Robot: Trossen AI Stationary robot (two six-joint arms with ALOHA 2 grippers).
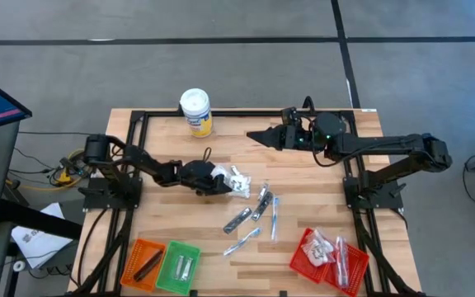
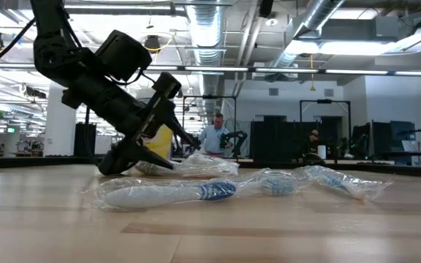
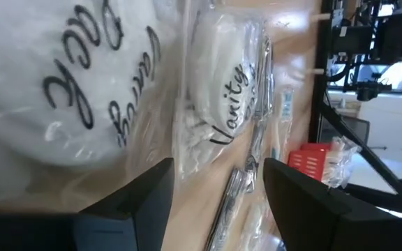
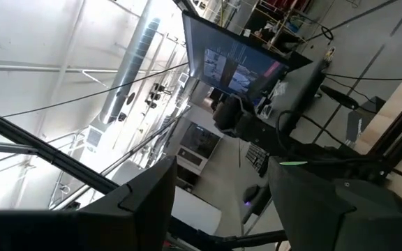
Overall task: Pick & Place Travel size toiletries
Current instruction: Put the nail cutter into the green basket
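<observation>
White sachets (image 1: 237, 181) lie just beyond the left gripper (image 1: 218, 180)'s spread jaws.

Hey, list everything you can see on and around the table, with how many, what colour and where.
White sachets: a small pile, white with black script, mid-table at the left tool.
Wrapped sticks: several, silvery and clear, loose right of centre.
Canister: one, yellow with white lid, back edge.
Orange basket: one, front left, holds a dark narrow item.
Green basket: one, beside the orange one, holds pale items.
Red baskets: two, front right, hold wrapped items.
Table: one, light wood.
People: at least one, in the room beyond.
Left tool: open, down at the sachets.
Right tool: open, raised near the back.
</observation>
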